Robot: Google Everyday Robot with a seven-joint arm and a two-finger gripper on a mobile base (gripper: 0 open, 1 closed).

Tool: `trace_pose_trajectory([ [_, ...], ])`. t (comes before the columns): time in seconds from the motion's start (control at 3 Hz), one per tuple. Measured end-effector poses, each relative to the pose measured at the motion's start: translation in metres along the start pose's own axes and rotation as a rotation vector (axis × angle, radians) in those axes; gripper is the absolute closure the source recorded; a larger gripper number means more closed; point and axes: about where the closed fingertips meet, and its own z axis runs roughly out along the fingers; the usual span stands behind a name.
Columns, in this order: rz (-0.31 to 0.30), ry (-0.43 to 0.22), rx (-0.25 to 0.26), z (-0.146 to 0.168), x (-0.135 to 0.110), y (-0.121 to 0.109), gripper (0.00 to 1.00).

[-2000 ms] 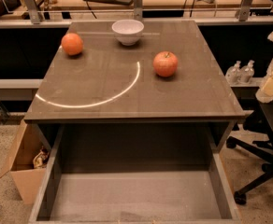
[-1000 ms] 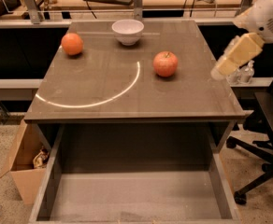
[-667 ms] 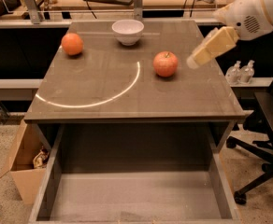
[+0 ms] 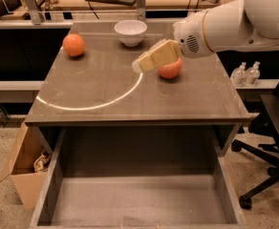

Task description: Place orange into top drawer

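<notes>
The orange [image 4: 73, 45] sits at the far left of the grey tabletop [image 4: 106, 87]. A redder apple [image 4: 172, 70] sits to the right of centre. My gripper [image 4: 144, 62] reaches in from the right on a white arm. It hangs well above the table, in front of the apple's upper left side and well to the right of the orange. It holds nothing that I can see. The top drawer [image 4: 139, 199] is pulled out below the table's front edge, and nothing lies on its flat grey bottom.
A white bowl [image 4: 130, 31] stands at the back middle of the table. A cardboard box [image 4: 26, 168] stands on the floor at the left of the drawer. A black office chair [image 4: 273, 128] and two small bottles [image 4: 247, 73] are at the right.
My arm has swung in from the right edge and moved left over the table. My gripper now covers part of the apple. The orange, the apple and the bowl have not moved.
</notes>
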Motion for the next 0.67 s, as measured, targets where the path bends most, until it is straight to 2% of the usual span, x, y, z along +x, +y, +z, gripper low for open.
trace_pose_trajectory([
  [0.33, 0.000, 0.000, 0.000, 0.000, 0.000, 0.000, 0.00],
  [0.67, -0.020, -0.002, 0.002, 0.016, -0.012, 0.001, 0.00],
])
